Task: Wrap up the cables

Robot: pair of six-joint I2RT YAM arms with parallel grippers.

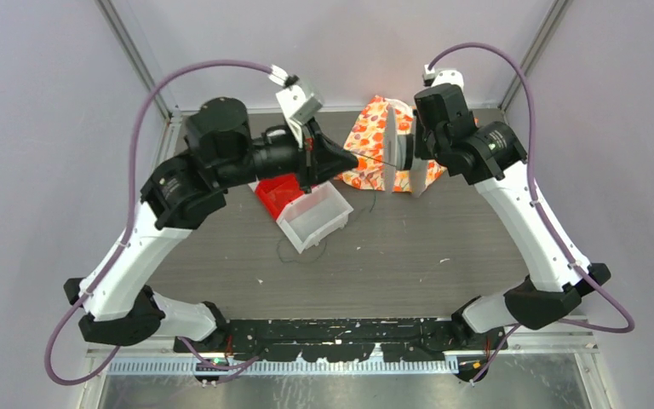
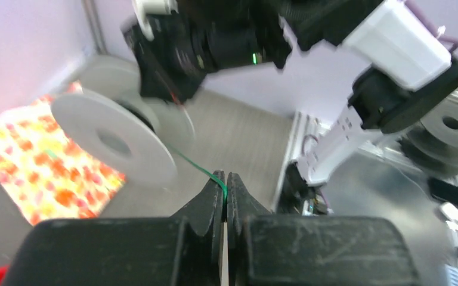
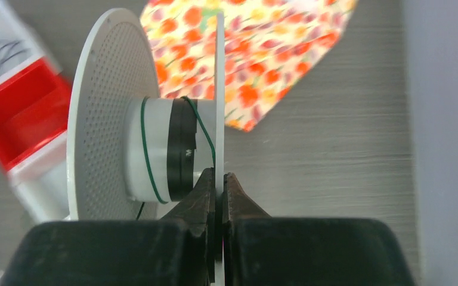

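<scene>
A thin green cable (image 2: 191,164) runs taut from my left gripper (image 2: 225,176) to a white spool (image 2: 114,145) held in the air. My left gripper is shut on the cable. In the top view the left gripper (image 1: 351,159) is just left of the spool (image 1: 389,153). My right gripper (image 3: 219,177) is shut on the spool's near flange (image 3: 219,89). The cable (image 3: 145,149) makes a few turns round the spool's white and black hub. A slack length of cable (image 1: 290,254) trails on the table below.
A white bin (image 1: 315,215) and a red bin (image 1: 275,192) sit under the left arm. A floral cloth (image 1: 364,145) lies at the back of the table behind the spool. Grey walls close in on both sides.
</scene>
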